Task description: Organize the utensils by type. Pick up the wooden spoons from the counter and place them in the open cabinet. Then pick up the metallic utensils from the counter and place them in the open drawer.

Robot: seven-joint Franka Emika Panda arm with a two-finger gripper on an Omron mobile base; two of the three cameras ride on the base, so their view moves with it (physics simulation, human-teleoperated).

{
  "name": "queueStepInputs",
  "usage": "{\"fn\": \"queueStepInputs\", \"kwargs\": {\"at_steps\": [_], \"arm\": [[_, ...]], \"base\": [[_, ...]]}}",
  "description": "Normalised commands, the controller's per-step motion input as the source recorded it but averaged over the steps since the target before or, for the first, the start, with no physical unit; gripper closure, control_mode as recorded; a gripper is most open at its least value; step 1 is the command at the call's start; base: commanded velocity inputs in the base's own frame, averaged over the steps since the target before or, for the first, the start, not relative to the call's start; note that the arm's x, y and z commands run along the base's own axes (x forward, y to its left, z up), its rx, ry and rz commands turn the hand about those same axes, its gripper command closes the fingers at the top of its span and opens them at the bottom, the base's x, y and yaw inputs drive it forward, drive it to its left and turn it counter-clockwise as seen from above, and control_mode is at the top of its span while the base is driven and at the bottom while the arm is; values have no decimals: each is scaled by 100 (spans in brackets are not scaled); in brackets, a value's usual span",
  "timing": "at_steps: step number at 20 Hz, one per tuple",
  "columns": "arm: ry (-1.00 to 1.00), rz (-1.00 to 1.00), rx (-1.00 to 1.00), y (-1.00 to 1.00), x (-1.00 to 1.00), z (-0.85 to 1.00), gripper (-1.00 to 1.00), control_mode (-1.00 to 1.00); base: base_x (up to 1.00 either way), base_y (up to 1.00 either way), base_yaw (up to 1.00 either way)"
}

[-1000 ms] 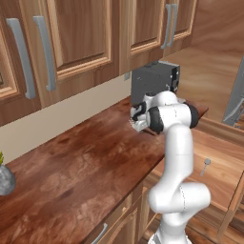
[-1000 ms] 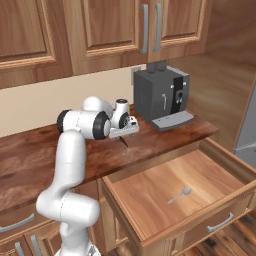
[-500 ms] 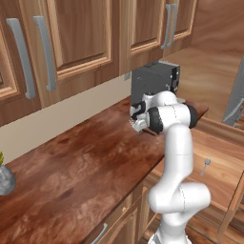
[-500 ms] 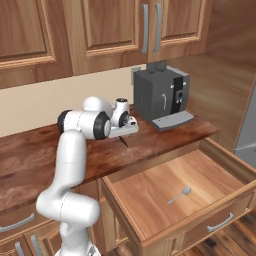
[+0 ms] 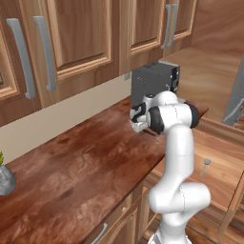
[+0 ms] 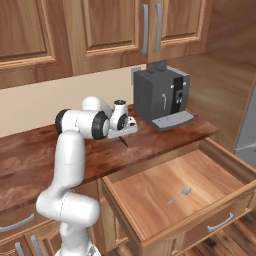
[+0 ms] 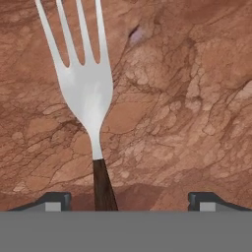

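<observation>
Left to right. A grey pot (image 5: 5,180) stands at the far left of the bench (image 5: 86,167). Further right, the hand (image 6: 124,131) hovers low over the bench beside the dark coffee machine (image 6: 161,95). In the hand view its 2 fingertips (image 7: 53,201) stand wide apart, gripping nothing; a metal fork (image 7: 84,83) with a dark handle lies on the bench between them, nearer the left tip, tines pointing away. To the right, the open drawer (image 6: 150,200) is pulled out below the bench edge; 1 grey metal spoon (image 6: 180,195) lies on its wood bottom. The wall cabinets (image 6: 100,30) above show closed doors.
</observation>
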Motion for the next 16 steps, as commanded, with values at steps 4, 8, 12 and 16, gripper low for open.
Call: {"fn": "queueStepInputs", "kwargs": {"at_steps": [4, 8, 12, 16], "arm": [[-1, 0, 0, 4, -9, -41, 100, -100], [0, 0, 0, 1, -11, -59, 100, -100], [0, 0, 0, 0, -33, -62, 100, -100], [0, 0, -3, 0, -55, -65, 100, -100]], "base": [[0, 0, 0], [0, 0, 0], [0, 0, 0], [0, 0, 0]]}}
